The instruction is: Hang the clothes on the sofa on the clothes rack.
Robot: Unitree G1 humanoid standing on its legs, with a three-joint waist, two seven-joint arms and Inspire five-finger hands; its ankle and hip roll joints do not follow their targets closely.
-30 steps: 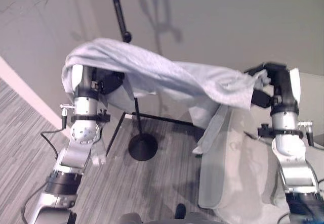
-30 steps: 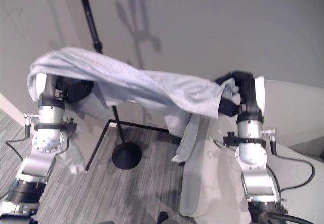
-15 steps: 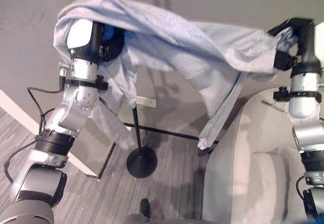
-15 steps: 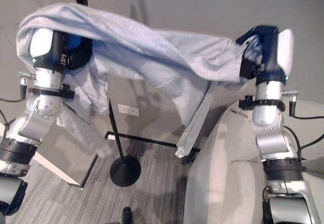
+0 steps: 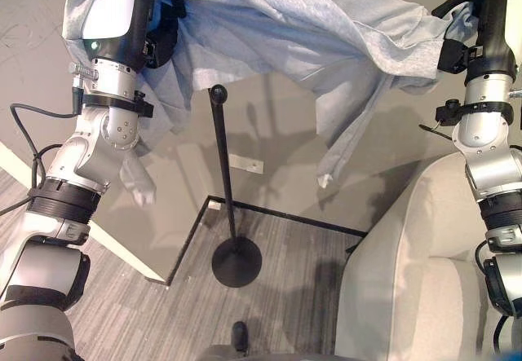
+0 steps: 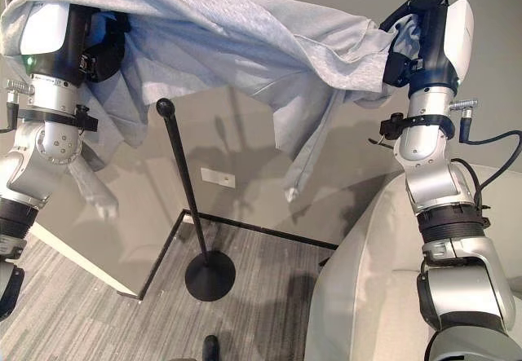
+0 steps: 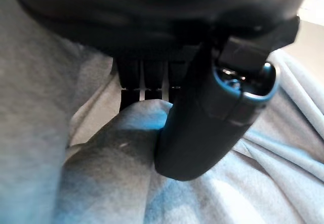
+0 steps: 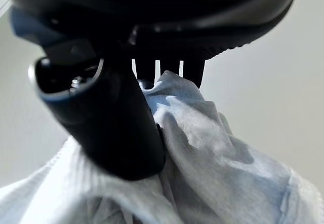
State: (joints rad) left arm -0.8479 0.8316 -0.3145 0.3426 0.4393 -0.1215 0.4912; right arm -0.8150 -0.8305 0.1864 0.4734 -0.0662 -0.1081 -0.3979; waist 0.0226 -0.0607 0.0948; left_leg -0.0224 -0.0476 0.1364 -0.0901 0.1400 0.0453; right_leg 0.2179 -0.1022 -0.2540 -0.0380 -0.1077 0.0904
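Note:
A light grey garment (image 5: 277,31) hangs stretched high between my two hands, a sleeve (image 5: 347,137) dangling from its middle. My left hand (image 5: 159,31) is at the upper left, half covered by the cloth, its thumb (image 7: 202,128) and fingers pinching a fold of the garment (image 7: 116,148). My right hand (image 5: 465,19) at the upper right is shut on the other end of the garment (image 8: 202,148). The black clothes rack pole (image 5: 227,190) stands on a round base (image 5: 236,261) below the cloth, its knob (image 5: 218,94) just under the fabric.
A light grey sofa (image 5: 416,279) fills the lower right, below my right arm. A black floor frame (image 5: 285,217) runs behind the rack base along the grey wall. Grey carpet (image 5: 155,320) lies around the base.
Both hands have lifted the garment higher, above the rack's knob. The camera has tilted up, so the sofa sits lower in view.

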